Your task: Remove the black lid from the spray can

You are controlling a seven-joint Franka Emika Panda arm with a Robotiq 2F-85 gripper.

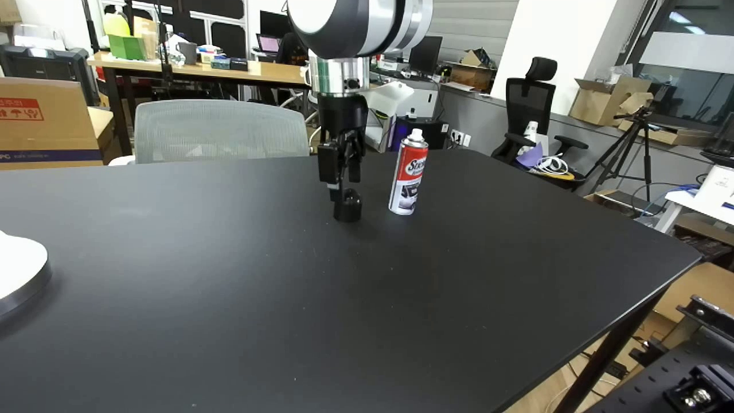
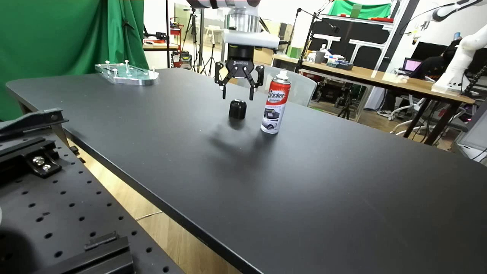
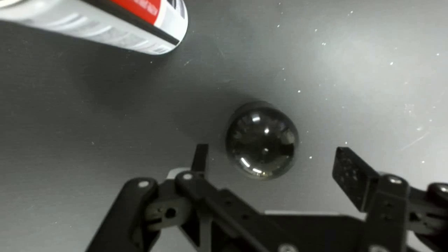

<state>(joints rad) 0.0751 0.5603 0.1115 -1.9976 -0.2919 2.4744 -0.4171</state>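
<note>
The spray can (image 1: 409, 175) stands upright on the table with its white nozzle bare. It also shows in an exterior view (image 2: 274, 104) and, partly cut off, at the upper left of the wrist view (image 3: 140, 26). The black lid (image 2: 237, 110) stands on the table beside the can, apart from it; it is also in an exterior view (image 1: 348, 207) and in the wrist view (image 3: 262, 141). My gripper (image 2: 237, 95) is open and empty just above the lid, pointing down. In the wrist view its fingers (image 3: 271, 154) are spread wide, one to each side of the lid, touching nothing.
The black table (image 1: 287, 321) bears a white rounded object (image 1: 20, 272) at its edge. A clear plate with pegs (image 2: 127, 74) lies at the far end. A grey mesh chair (image 1: 221, 132) stands behind. A perforated metal base (image 2: 76, 213) adjoins the near edge.
</note>
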